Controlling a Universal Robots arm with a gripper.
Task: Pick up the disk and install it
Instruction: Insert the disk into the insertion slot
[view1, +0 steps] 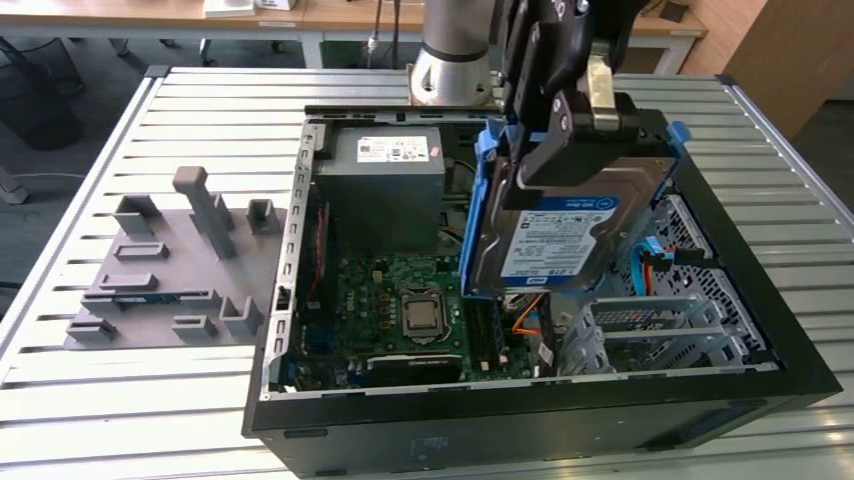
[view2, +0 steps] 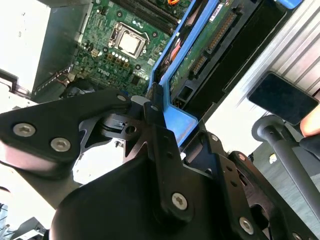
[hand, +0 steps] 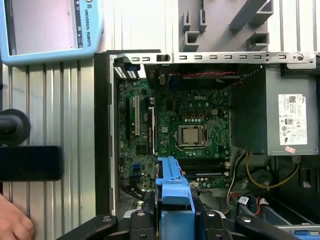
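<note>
Blue-railed and silver, the disk (view1: 567, 235) hung on edge in the claw (view1: 567, 145), which pinched its upper end, above the open computer case (view1: 534, 430) and beside the motherboard (view1: 387, 300). In the exterior view the case sat toward the near edge of the worktop (view1: 134, 420); the disk seemed clear of the drive cage (view1: 654, 330).

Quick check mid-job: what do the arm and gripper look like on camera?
The arm is a silver-grey cylinder. The gripper is matte black, built of flat linkage plates joined by silver screws, with one pale metallic block.
</note>
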